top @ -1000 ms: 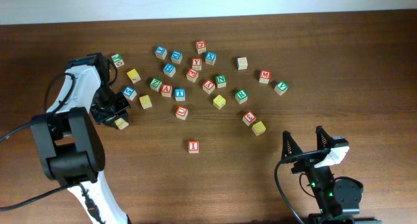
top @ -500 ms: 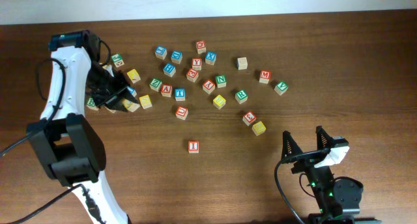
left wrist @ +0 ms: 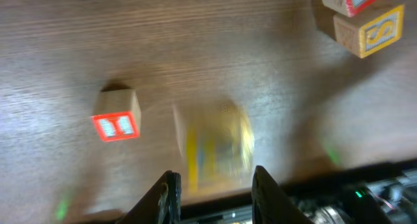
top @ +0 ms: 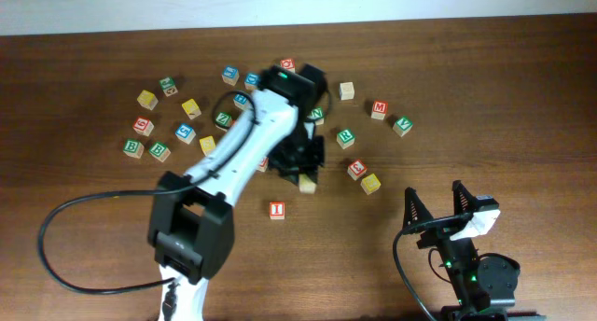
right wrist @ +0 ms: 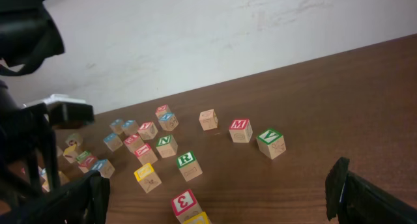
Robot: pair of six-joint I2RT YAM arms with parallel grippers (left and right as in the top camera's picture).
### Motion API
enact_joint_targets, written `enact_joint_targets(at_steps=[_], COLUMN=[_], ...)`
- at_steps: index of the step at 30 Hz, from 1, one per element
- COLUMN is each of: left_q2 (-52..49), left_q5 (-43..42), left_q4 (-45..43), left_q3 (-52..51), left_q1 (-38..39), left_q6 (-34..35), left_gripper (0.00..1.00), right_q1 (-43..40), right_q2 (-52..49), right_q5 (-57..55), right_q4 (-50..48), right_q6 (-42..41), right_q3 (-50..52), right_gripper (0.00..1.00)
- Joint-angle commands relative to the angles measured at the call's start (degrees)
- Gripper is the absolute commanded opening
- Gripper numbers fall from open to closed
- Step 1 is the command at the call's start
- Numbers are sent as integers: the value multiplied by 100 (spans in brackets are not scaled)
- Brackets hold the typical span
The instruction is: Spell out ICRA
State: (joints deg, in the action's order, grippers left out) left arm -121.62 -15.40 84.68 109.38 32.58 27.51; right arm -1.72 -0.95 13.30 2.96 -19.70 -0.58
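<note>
The red I cube (top: 276, 209) (left wrist: 116, 123) lies alone on the near table. Right of it, a yellow cube (top: 307, 183) (left wrist: 215, 152) hangs in the air, blurred so its letter is unreadable. My left gripper (top: 303, 167) (left wrist: 215, 178) holds this cube between its jaws. The green R cube (top: 345, 135) (right wrist: 186, 160) sits further back on the right. In the overhead view the left arm covers the spot of the A cube. My right gripper (top: 432, 192) (right wrist: 218, 172) stands wide open and empty at the near right.
A red 3 cube (top: 356, 169) and a yellow cube (top: 370, 182) (left wrist: 368, 32) lie close to the right of the left gripper. Several letter cubes spread across the back, with M (top: 379, 108) and V (top: 402, 125) at the right and a small group (top: 147, 139) at the far left.
The left arm swung from the far left to the middle of the table, carrying the yellow cube toward the I cube. Its jaws have widened. The right arm stayed still.
</note>
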Motion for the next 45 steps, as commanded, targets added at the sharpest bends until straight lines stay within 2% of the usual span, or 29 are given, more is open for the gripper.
enact_joint_targets(at_steps=[1,7,8,11,13,18,24,25,27,29,31,32,38,41,45], left_q2=[-26,-31,-31,-28,-28,13,772,800,804,804,802,802,802,802,802], left_q5=[651,688,752,791,772,778,890,925,927,970,1526,1753,1884,1119,1060], left_q4=[-332,-1036,-1060,-1067,-890,-136,446,481,459,184,-98,-199,-820,-1294,-1878], left_q3=[-404,-1316,-1346,-1340,-1185,-431,-258,-262,-289,-492,-654,-737,-1534,-1908,-2511], left_q1=[553,817,802,793,787,787,1025,1143,1353,1613,1676,1674,1373,1379,1379], left_q6=[748,787,780,531,271,236,243,243,315,605,1058,1270,1381,1392,1834], left_gripper=[28,27,28,41,42,43,46,51,73,78,82,90,86,86,85], right_q1=[20,20,20,20,20,20,20,20,20,20,20,20,20,20,20], right_q2=[22,22,22,22,22,22,22,22,22,22,22,22,22,22,22], right_q5=[-46,-46,-46,-46,-46,-46,-46,-46,-46,-46,-46,-46,-46,-46,-46], right_q4=[31,31,31,31,31,31,31,31,31,31,31,31,31,31,31], right_q6=[-9,-9,-9,-9,-9,-9,-9,-9,-9,-9,-9,-9,-9,-9,-9], right_q3=[26,26,26,26,26,26,26,26,26,26,26,26,26,26,26], right_gripper=[98,99,98,98,98,98,98,98,98,98,98,99,98,98,98])
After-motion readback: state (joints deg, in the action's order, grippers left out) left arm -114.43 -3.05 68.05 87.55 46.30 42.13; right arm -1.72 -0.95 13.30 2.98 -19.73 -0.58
